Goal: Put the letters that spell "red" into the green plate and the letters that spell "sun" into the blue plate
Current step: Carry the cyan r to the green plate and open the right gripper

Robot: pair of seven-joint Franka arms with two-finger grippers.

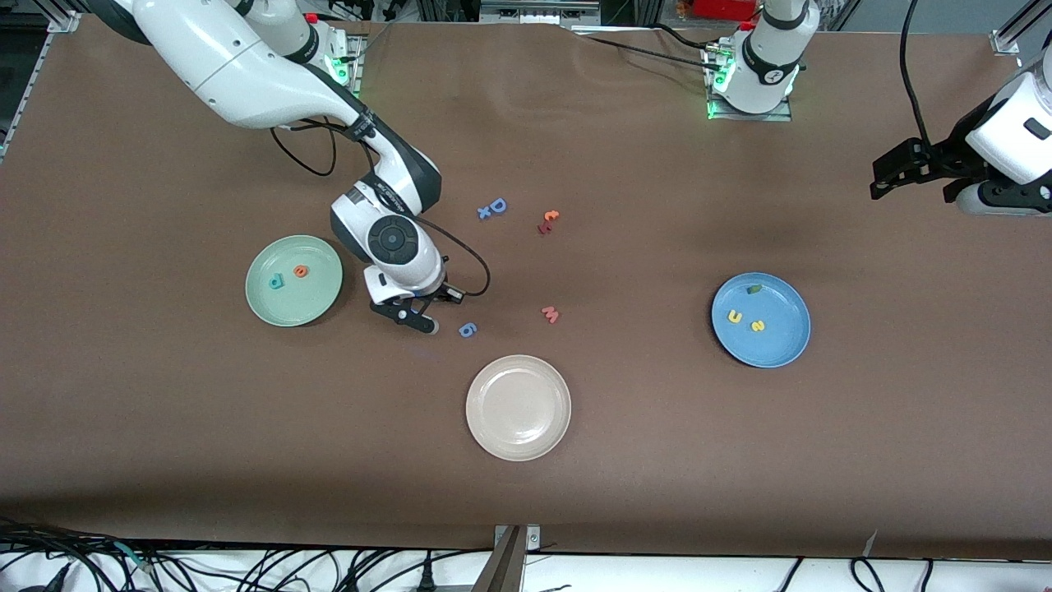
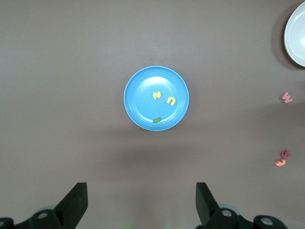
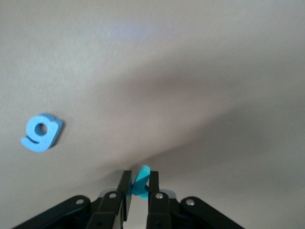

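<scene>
My right gripper (image 1: 419, 321) (image 3: 139, 179) is shut on a small teal letter (image 3: 141, 183), which stands edge-on between the fingers, so I cannot read its shape. It hangs over the table between the green plate (image 1: 304, 304) and a blue "g". A teal "d" (image 1: 276, 282) and an orange "e" (image 1: 301, 270) lie in the green plate. The blue plate (image 1: 777, 341) (image 2: 143, 102) holds a yellow "u" (image 1: 734, 316) (image 2: 170, 101), a yellow "s" (image 1: 758, 326) (image 2: 156, 95) and an olive "n" (image 1: 753, 289) (image 2: 156, 120). My left gripper (image 1: 912, 177) (image 2: 141, 200) waits open and empty, high at the left arm's end of the table.
A blue "g" (image 1: 467, 330) (image 3: 42, 132) lies beside the right gripper. A pink "w" (image 1: 550, 314) (image 2: 286, 97), a blue "D" (image 1: 493, 208) and a dark red and orange pair (image 1: 547, 221) (image 2: 282, 159) lie mid-table. A cream-pink plate (image 1: 518, 407) (image 2: 296, 33) sits nearer the front camera.
</scene>
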